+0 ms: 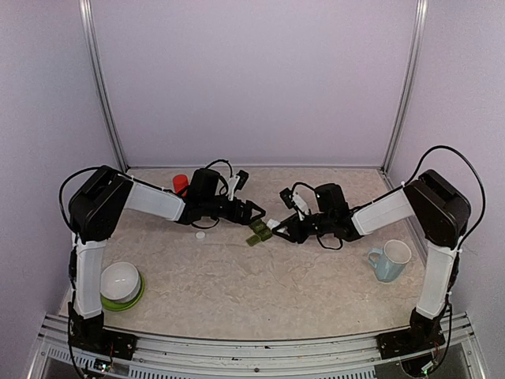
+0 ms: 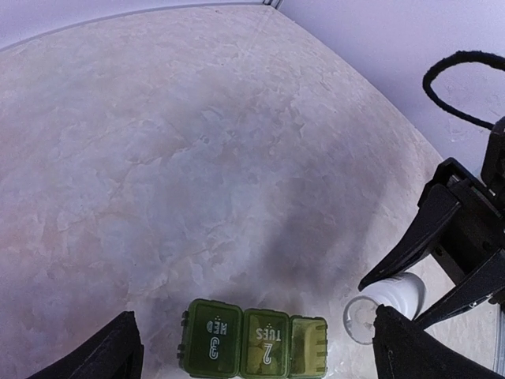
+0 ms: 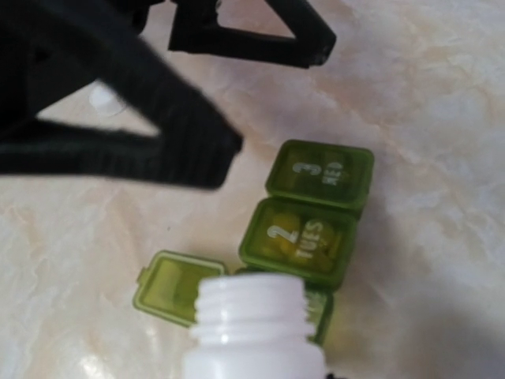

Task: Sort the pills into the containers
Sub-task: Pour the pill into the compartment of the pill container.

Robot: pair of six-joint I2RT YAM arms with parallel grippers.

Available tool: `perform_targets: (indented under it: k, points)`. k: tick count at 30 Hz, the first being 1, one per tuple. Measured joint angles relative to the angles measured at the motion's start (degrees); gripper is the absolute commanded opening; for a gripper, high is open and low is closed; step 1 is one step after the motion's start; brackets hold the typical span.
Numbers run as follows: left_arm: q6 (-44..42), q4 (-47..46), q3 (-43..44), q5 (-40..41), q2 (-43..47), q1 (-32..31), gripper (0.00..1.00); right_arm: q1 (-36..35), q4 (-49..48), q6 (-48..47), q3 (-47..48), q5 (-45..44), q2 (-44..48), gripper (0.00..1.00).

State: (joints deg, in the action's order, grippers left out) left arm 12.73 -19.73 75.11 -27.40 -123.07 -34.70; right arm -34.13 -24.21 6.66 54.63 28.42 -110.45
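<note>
In the right wrist view the white threaded plastic bottle (image 3: 256,328) is cut off by the lower edge and hides part of the open end compartment of the dark green three-square pill strip (image 3: 309,225). One black finger (image 3: 118,118) of the left gripper (image 3: 276,101) is blurred.

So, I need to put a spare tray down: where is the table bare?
Bare: the near stretch between the bowl and the mug, in front of the containers. Crowded: the middle, where left gripper, right gripper and white bottle meet.
</note>
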Motion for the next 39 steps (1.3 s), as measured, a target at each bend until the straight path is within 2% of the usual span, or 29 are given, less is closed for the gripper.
perform_targets:
  k: [39]
  points:
    - [-6.2, 3.3, -3.1, 6.9, 2.7, -4.3, 0.99, -1.6, 5.7, -1.3, 3.0, -0.2, -1.4, 0.00]
